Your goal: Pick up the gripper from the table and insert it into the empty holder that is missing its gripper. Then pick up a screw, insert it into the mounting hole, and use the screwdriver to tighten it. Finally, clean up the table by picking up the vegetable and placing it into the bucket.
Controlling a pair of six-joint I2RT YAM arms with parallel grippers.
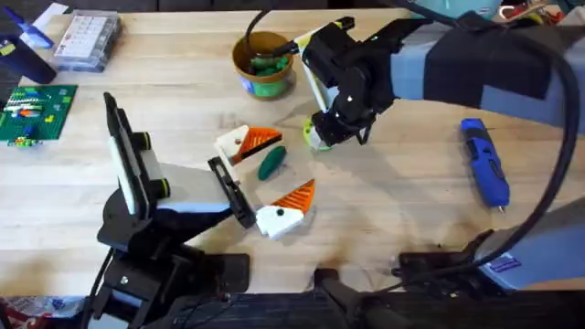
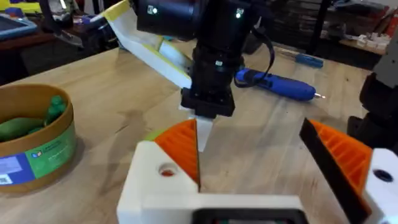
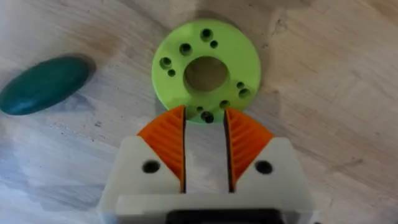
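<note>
My left gripper (image 1: 292,163) (image 2: 249,134) is open wide, its white fingers with orange pads at either end of the narrow black holder bar (image 1: 233,192). In the overhead view the dark green vegetable (image 1: 271,163) (image 3: 43,84) lies on the table (image 1: 393,196) between those fingers. My right gripper (image 1: 322,137) (image 3: 206,115) (image 2: 204,134) points down with a narrow gap between its pads and nothing in it. Its tips are over the near rim of a lime-green disc (image 3: 236,56). The blue screwdriver (image 1: 484,163) (image 2: 277,84) lies at the right. The bucket (image 1: 265,64) (image 2: 37,143) stands at the back with green pieces inside. A screw is out of view.
At the far left are a clear parts box (image 1: 87,41) and a green building board (image 1: 37,110). A yellow-and-white strip (image 1: 309,68) is fixed to my right arm by the bucket. Bare planks run between the right gripper and the screwdriver and along the front right.
</note>
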